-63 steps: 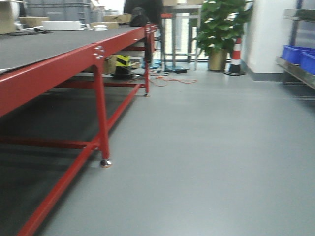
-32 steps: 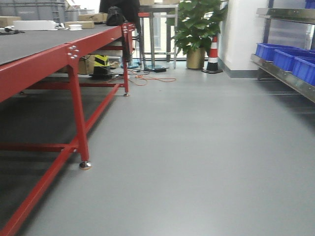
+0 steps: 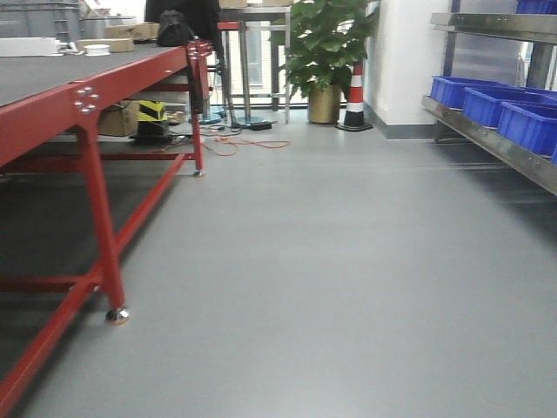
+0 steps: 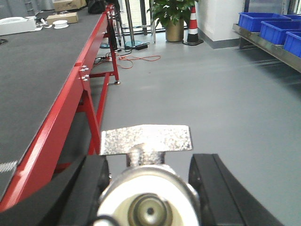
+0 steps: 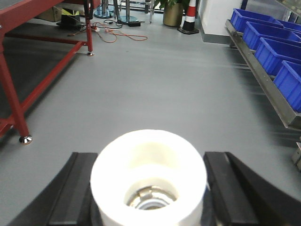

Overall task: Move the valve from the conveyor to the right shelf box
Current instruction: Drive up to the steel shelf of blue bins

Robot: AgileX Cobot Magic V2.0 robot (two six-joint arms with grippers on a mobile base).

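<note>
My left gripper is shut on a valve with a white round body and a speckled metal T-handle that points forward. Black fingers flank it. My right gripper is shut on a second white valve whose open round end faces the camera. The conveyor, a dark grey belt on a red frame, runs along the left and also shows in the left wrist view. The right shelf carries blue boxes; these also show in the right wrist view. Neither gripper shows in the front view.
Grey floor lies between conveyor and shelf. The conveyor's red legs stand at the left. A potted plant, a striped cone, orange cables and a stool stand at the far end. Boxes lie on the far belt.
The front view has swung to the right: the conveyor has slid to the left and the shelf with blue boxes has come further into the frame.
</note>
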